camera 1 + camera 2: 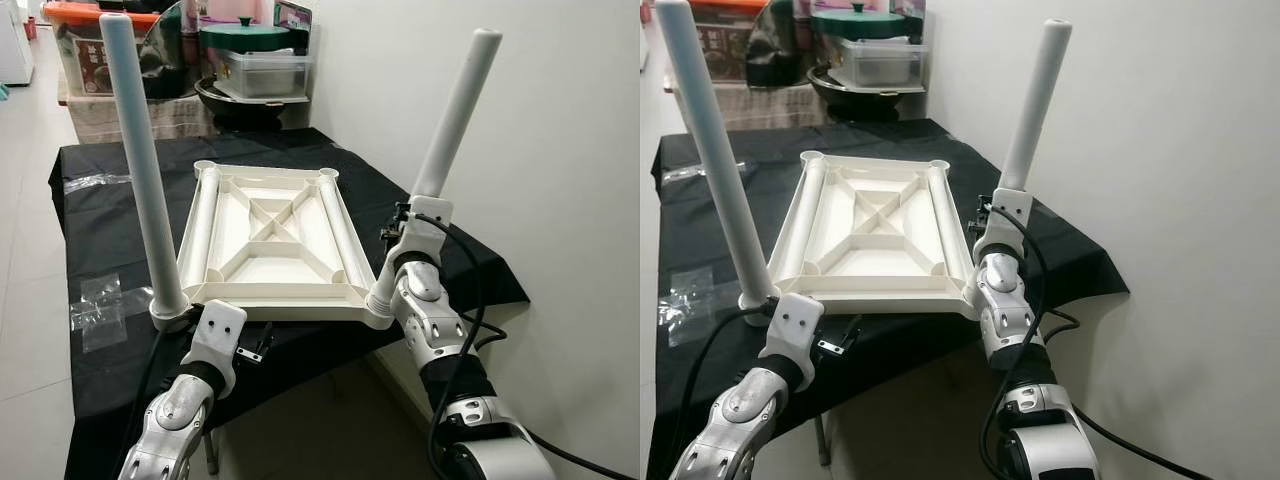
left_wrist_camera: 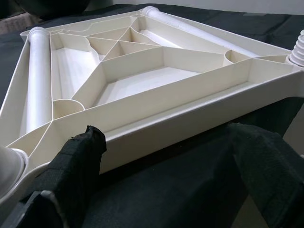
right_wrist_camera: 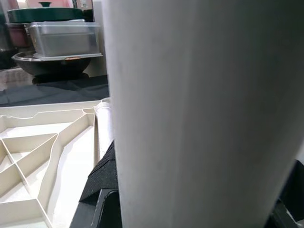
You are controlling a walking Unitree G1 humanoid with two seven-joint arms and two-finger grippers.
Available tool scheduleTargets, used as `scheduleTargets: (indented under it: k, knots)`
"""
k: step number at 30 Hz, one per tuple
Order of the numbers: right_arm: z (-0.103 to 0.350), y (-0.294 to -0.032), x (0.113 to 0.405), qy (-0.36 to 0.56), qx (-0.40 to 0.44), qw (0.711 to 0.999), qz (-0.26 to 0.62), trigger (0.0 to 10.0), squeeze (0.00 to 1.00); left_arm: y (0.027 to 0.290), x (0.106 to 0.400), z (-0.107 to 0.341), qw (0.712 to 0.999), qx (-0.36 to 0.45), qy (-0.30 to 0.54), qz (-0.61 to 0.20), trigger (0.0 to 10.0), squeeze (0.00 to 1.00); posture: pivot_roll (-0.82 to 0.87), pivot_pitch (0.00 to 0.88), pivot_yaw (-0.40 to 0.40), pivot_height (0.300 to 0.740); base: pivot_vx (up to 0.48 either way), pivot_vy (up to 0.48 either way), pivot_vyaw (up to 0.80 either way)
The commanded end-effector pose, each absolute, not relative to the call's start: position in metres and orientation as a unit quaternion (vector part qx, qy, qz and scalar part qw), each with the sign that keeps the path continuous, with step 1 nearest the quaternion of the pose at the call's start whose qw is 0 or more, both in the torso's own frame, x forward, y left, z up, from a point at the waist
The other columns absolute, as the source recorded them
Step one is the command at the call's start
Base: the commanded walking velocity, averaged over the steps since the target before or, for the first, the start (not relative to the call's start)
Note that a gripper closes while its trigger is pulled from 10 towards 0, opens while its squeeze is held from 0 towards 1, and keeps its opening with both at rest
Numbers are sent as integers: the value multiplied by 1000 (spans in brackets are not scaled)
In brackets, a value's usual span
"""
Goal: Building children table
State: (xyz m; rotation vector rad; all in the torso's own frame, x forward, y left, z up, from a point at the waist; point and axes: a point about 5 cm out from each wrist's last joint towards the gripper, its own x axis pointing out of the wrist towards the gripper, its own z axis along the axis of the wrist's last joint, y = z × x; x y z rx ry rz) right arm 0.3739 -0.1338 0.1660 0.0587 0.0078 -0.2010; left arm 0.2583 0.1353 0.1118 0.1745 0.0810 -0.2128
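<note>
upside-down white table panel (image 1: 268, 240) flat on black-draped tabletop (image 1: 100, 230), 2 legs lying inside along its ribs. right fingers (image 3: 102, 185) closed round tilted white leg (image 1: 455, 110) at panel's near right corner. left fingers (image 2: 78, 161) spread wide, empty, just short of panel's near edge; upright leg (image 1: 140, 165) in near left corner beside them.

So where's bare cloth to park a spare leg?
Black cloth left of the tabletop is free down to the taped plastic. The strip behind it is free too. Crowded: right side, by the right gripper on its leg.
</note>
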Motion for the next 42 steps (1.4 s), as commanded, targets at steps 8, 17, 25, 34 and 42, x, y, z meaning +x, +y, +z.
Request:
scheduleTargets:
  k: [8, 17, 25, 34, 42]
  knots:
    - [121, -141, 364, 98, 3, 990, -103, 10000, 0, 131, 259, 110, 989, 87, 40, -111, 10000, 0, 29, 0, -113, 740, 0, 0, 0]
    - [122, -140, 364, 96, 6, 990, -99, 10000, 0, 131, 260, 109, 989, 87, 41, -112, 10000, 0, 28, 0, -112, 740, 0, 0, 0]
    - [129, -139, 365, 74, 10, 993, -95, 10000, 0, 131, 260, 109, 989, 87, 40, -113, 10000, 0, 26, 0, -111, 740, 0, 0, 0]
    - [133, -138, 366, 68, 7, 994, -89, 10000, 0, 129, 261, 110, 989, 87, 39, -117, 10000, 0, 24, 0, -109, 740, 0, 0, 0]
    - [138, -140, 368, 63, 6, 994, -89, 10000, 0, 128, 261, 110, 988, 86, 39, -119, 10000, 0, 18, 0, -105, 740, 0, 0, 0]
